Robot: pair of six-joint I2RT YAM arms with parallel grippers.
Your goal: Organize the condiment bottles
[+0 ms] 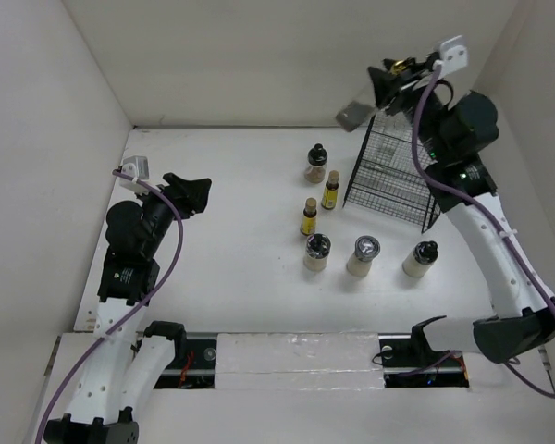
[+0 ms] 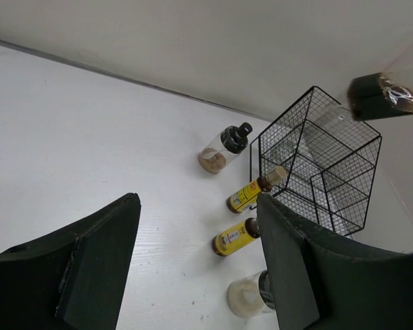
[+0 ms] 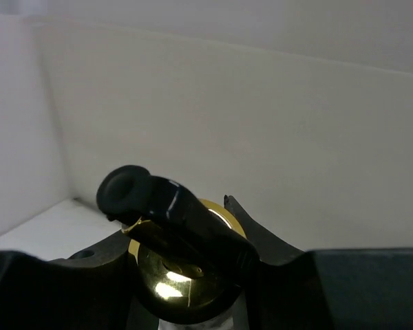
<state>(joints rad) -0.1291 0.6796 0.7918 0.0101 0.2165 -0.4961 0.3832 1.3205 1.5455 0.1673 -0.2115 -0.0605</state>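
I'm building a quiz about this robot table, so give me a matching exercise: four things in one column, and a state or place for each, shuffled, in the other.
Things:
1. left fingers
2. right fingers
3. amber bottles
4. basket

States or places:
a. shut on a gold-topped bottle, held up high
b. black wire, at the table's far right
c. open, holding nothing
d. standing just left of the basket

Pairs: 1-c, 2-a, 3-d, 4-b
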